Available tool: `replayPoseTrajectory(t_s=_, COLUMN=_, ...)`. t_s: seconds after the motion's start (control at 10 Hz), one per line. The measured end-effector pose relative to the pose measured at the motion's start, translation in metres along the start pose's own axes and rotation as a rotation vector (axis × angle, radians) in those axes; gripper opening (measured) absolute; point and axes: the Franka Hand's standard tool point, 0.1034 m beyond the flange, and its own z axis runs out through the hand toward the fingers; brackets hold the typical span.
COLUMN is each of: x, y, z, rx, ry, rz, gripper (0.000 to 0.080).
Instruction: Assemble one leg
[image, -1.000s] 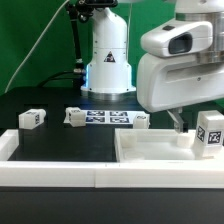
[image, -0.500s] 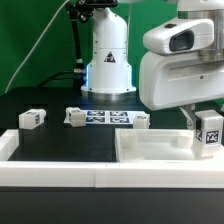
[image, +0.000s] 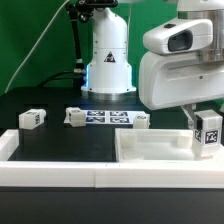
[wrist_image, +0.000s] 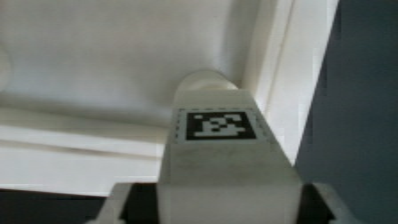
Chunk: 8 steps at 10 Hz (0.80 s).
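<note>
My gripper (image: 205, 118) is shut on a leg (image: 208, 133), a stubby white post with a square tag, at the exterior view's right. It holds the leg upright over the near right corner of the large white panel (image: 150, 155) with raised rims. In the wrist view the leg (wrist_image: 217, 140) runs out from between the fingers (wrist_image: 128, 205), its tip close to the panel's inner corner (wrist_image: 107, 110). I cannot tell whether the tip touches the panel. Three more legs lie on the black table: one at the left (image: 32, 118), one left of centre (image: 75, 116), one behind the panel (image: 142, 121).
The marker board (image: 105, 118) lies flat between the loose legs. The arm's white base (image: 108, 60) stands behind it. A white raised edge (image: 50, 178) runs along the front of the table. A green backdrop closes the back.
The gripper was open beside the leg over the panel's corner one second ago. It has shifted slightly and closed on the leg since. The loose legs have not moved.
</note>
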Motion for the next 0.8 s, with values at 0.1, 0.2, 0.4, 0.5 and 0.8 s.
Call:
replayPoseTrajectory(t_s=0.1, x=0.0, y=-0.0008, z=0.0006, rx=-0.004, ry=0.003, rz=0.111, gripper=0.0291)
replayPoseTrajectory(t_s=0.2, x=0.0, y=-0.0005, z=0.0008, rx=-0.008, ry=0.007, rz=0.24, gripper=0.0291)
replayPoseTrajectory(t_s=0.4, x=-0.0003, y=0.0, z=0.0012, rx=-0.02, ry=0.012, rz=0.482, gripper=0.0292)
replayPoseTrajectory(t_s=0.5, x=0.0, y=0.0005, z=0.0012, rx=-0.027, ry=0.024, rz=0.65, gripper=0.0292)
replayPoseTrajectory(t_s=0.8, x=-0.0045, y=-0.0031, z=0.002, rx=-0.054, ry=0.065, rz=1.072, gripper=0.0292)
